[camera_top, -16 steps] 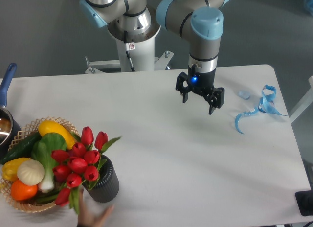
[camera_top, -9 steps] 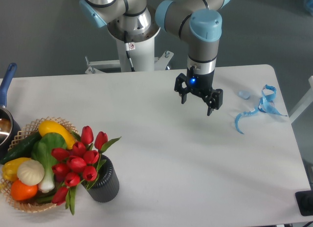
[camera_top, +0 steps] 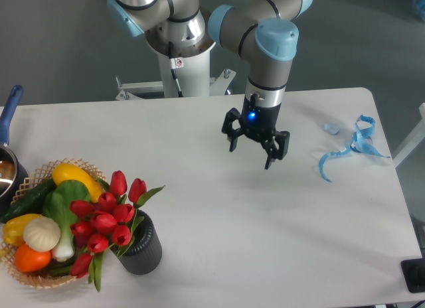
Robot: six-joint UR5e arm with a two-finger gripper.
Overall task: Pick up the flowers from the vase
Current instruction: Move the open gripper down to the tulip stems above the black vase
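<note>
Hand (camera_top: 255, 147) released, empty, upper centre of frame. Flowers (camera_top: 106, 222) lower left, in vase (camera_top: 142, 250) beside basket (camera_top: 40, 177). Approach from above, straddle stems near mouth, avoid vegetables.

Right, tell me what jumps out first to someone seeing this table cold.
The red flowers grab the eye first, leaning out of the dark vase at the table's front left, against a woven basket of vegetables. Next comes the gripper, open and empty, hanging above the middle of the white table, well away from the bunch. A curled blue ribbon lies near the right edge.
</note>
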